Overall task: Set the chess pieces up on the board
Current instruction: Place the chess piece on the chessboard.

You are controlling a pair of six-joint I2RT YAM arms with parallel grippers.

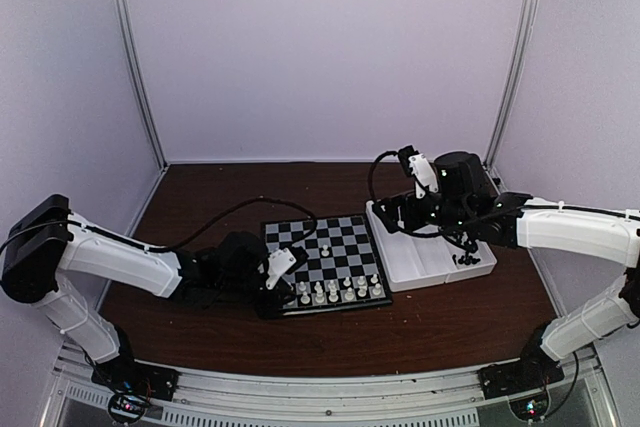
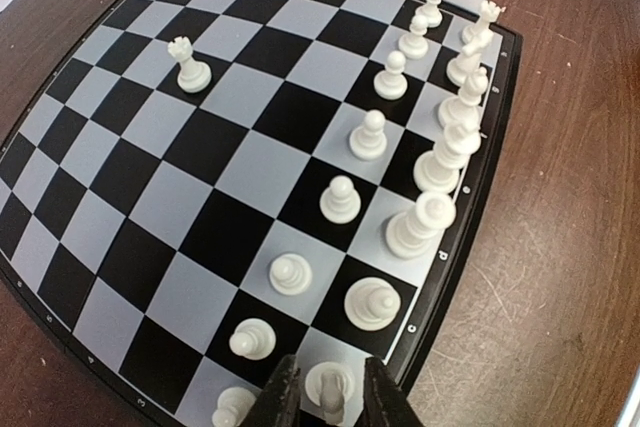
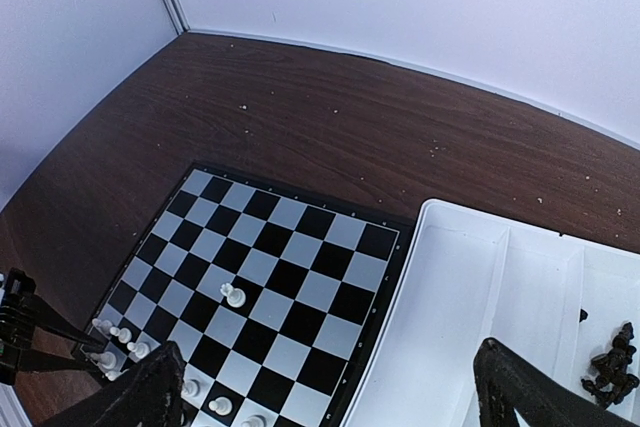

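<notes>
At the near left corner of the board (image 1: 345, 232), the left hand (image 2: 330, 405) has its fingers slightly parted on either side of a standing white piece (image 2: 328, 387), with thin gaps showing, so it grips nothing. The other white pieces (image 1: 340, 292) stand in two rows along the board's near edge, and one lone white piece (image 2: 190, 65) stands nearer the middle. Just right of the board on the brown counter (image 1: 430, 322) lies a white tray (image 1: 410, 269) with black pieces (image 1: 466, 259) heaped in its right compartment, and the right hand (image 3: 335, 412) hangs over it, spread wide and empty.
</notes>
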